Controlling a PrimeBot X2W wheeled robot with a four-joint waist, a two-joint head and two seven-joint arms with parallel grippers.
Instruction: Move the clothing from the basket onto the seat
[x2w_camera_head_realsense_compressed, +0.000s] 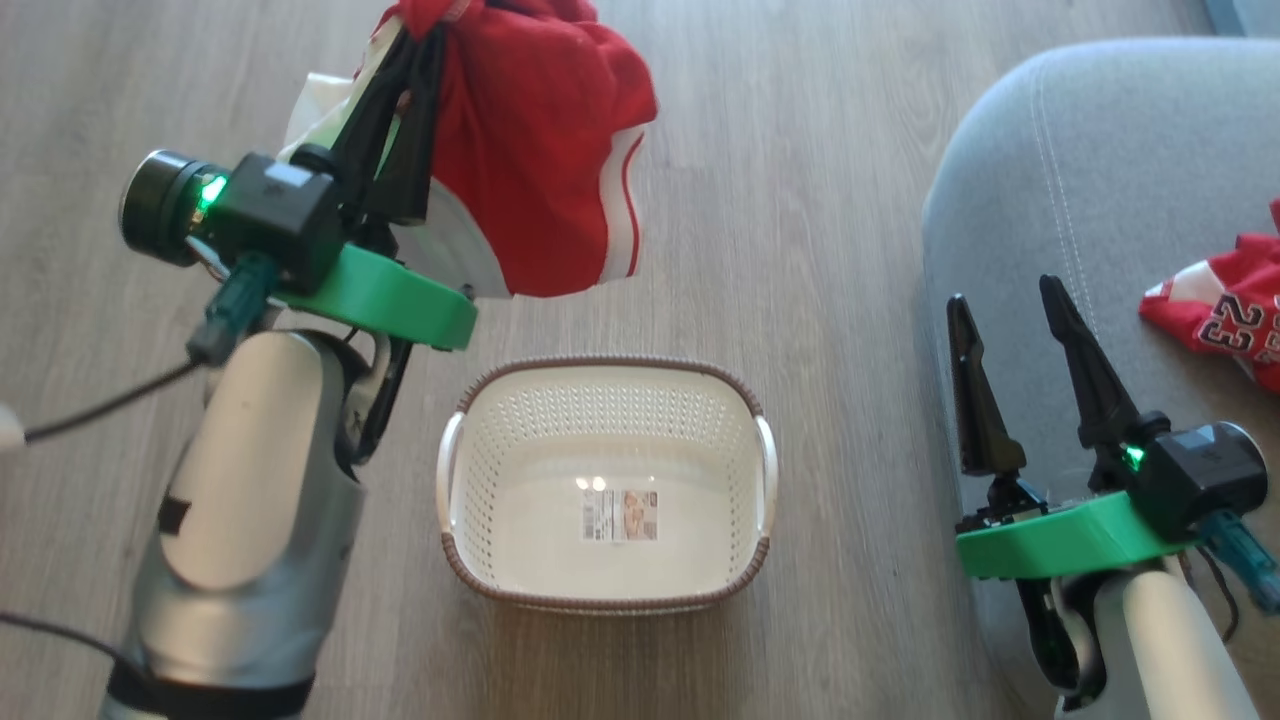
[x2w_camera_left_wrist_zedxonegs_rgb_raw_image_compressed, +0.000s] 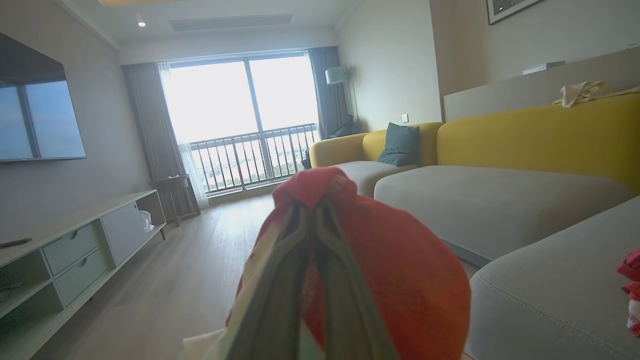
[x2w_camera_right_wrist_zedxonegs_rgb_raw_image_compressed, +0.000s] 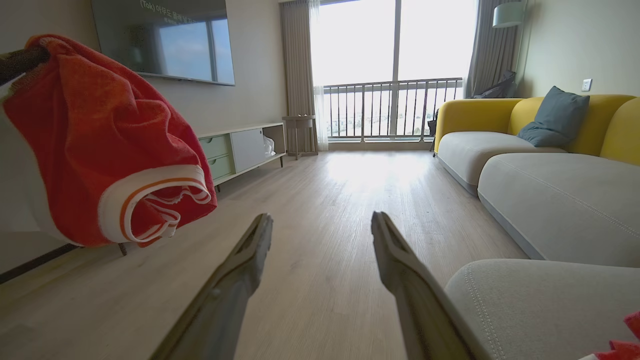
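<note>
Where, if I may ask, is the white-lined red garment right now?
The garment hangs at the head view's upper left, pinched in the left gripper, above the floor beyond the basket.

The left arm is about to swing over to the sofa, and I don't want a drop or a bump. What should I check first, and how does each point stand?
1. Grip: left gripper shut on the red garment: ok.
2. Garment hangs clear of the basket and floor: ok.
3. No clothing left in the basket, just its label sticker: ok.
4. Bare room on the seat beside the jersey: ok.
5. Path past the right gripper, open at the seat's near edge: cannot tell, possibly in the way.
</note>
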